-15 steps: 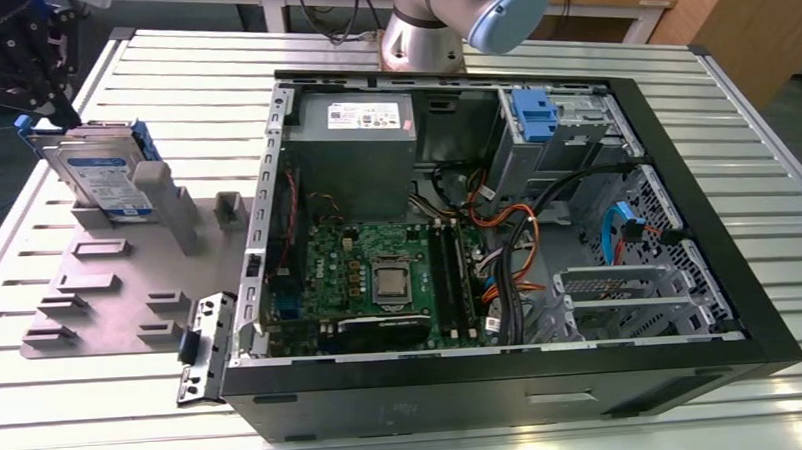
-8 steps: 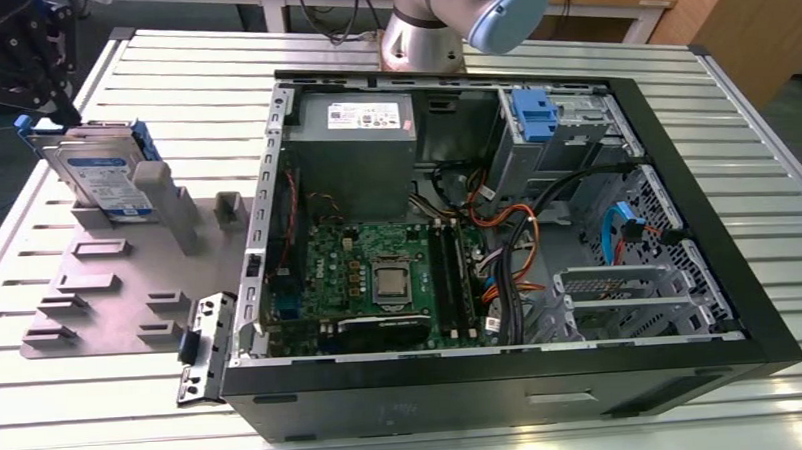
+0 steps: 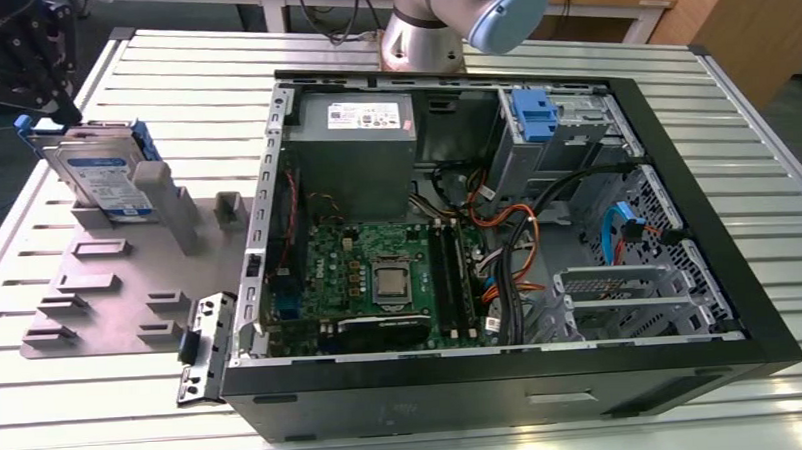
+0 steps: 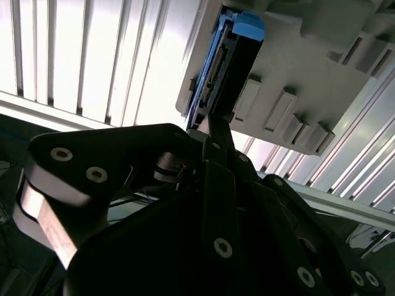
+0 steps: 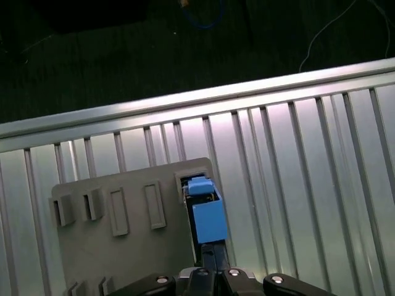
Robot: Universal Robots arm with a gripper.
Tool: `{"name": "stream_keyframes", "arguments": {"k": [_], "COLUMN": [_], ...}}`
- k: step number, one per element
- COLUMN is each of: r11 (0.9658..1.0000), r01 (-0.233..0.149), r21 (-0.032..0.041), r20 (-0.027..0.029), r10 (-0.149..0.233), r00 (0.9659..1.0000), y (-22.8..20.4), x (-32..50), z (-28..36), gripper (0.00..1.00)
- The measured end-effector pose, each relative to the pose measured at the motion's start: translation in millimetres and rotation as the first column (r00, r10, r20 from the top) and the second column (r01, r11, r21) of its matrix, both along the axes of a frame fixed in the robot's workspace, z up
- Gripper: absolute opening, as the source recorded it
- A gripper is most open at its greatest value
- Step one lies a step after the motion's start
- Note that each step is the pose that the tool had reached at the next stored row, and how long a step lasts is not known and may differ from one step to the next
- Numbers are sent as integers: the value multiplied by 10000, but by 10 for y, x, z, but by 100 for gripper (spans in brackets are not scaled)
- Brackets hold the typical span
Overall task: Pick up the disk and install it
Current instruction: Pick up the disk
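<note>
The disk (image 3: 106, 175) stands on edge in a slot of the grey holder plate (image 3: 110, 295) at the exterior view's left, its white-and-blue label facing outward and the blue carrier around it. My dark gripper (image 3: 28, 73) hangs just above the disk's far upper corner. In the second wrist view the gripper (image 4: 215, 126) reaches the end of the disk (image 4: 228, 68), which is seen edge-on. In the first wrist view the gripper (image 5: 207, 253) sits right at the disk's blue carrier (image 5: 207, 216).
An open computer case (image 3: 508, 231) lies on the slatted metal table (image 3: 168, 63), with motherboard, cables and a drive cage holding a blue bracket (image 3: 531, 115). A loose metal bracket (image 3: 205, 342) lies beside the case. The arm's base (image 3: 434, 24) stands behind the case.
</note>
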State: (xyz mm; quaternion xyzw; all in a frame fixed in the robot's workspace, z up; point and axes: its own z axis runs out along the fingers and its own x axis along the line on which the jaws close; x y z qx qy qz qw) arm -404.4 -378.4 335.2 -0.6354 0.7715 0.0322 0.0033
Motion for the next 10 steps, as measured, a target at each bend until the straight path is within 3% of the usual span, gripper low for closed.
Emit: {"name": "stream_keyframes", "arguments": {"k": [4,10], "r11": [9987,9987], "r01": [-503,-505], "r21": [0,-1], "r20": [-1,-1], "r10": [503,505], "r00": [9987,9987], "y": [0,0], "x": [28,40], "z": [-8,-20], "gripper": [11,11]}}
